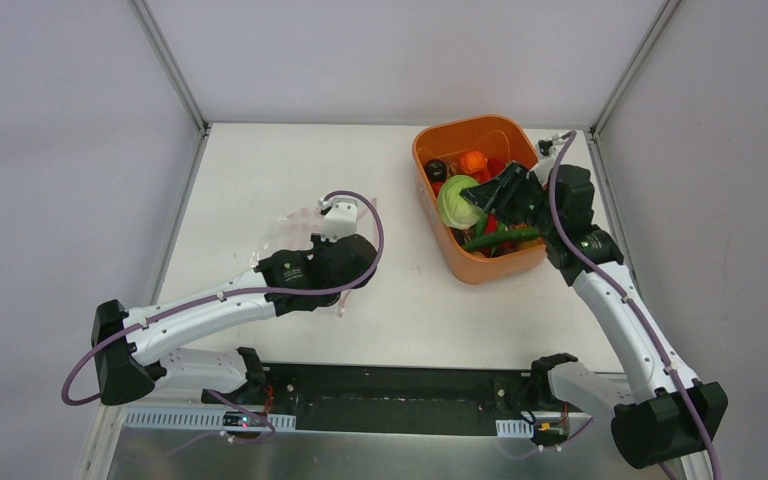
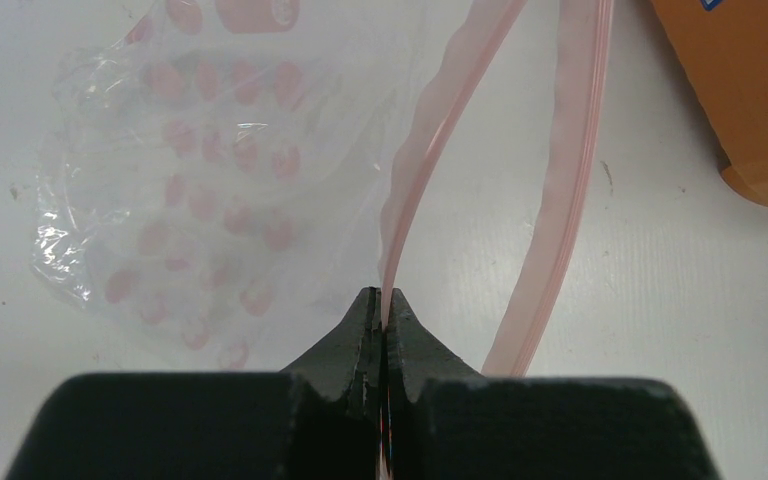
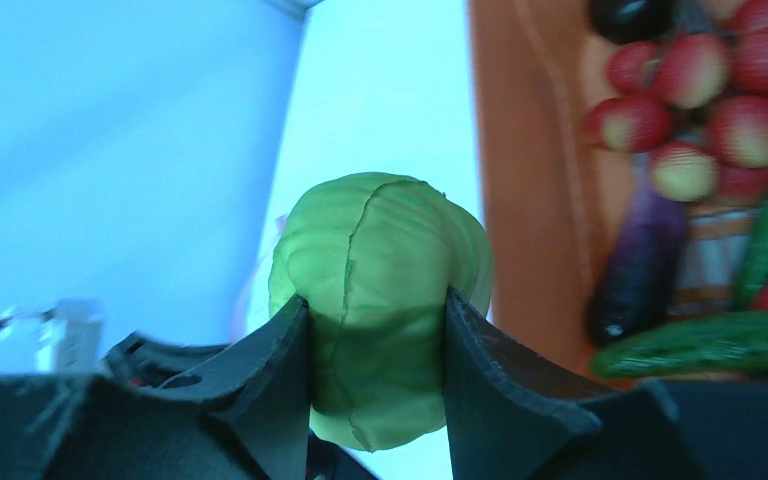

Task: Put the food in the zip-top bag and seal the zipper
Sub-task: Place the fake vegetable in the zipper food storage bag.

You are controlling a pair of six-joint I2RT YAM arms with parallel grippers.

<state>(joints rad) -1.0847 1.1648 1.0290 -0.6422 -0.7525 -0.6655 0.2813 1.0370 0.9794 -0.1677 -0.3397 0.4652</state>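
The left arm reaches from its base at the near edge of the counter (image 1: 260,170), well to the left of the orange tub (image 1: 440,140). Its forearm lies low and angles toward the tub, and its wrist bends over the zip-top bag (image 2: 200,180). The left gripper (image 2: 382,310) has its jaws shut on the zipper (image 2: 430,130), pinching one pink strip at the tip.

That strip runs away from the jaws in a wavy line. The mouth's other strip lies apart from it on the side nearer the tub, so the mouth gapes. The bag is clear and crinkly with pale pink dots. It lies on the counter to the left of the tub and does not touch it.

The right arm rises from its base to the near right of the tub. It folds at the elbow beside the tub's right wall and stretches its wrist leftward across the tub. The right gripper (image 3: 375,320) has its jaws clamped on a light green cabbage (image 3: 375,250), one on each side, and holds it raised over the tub's left part.

The rest of the food lies in the tub. Red-yellow fruits (image 3: 700,70) lie toward its far end. A dark purple eggplant (image 3: 640,270) and a green cucumber (image 3: 710,345) lie nearer the gripper. An orange piece (image 1: 474,160) sits near the far rim.
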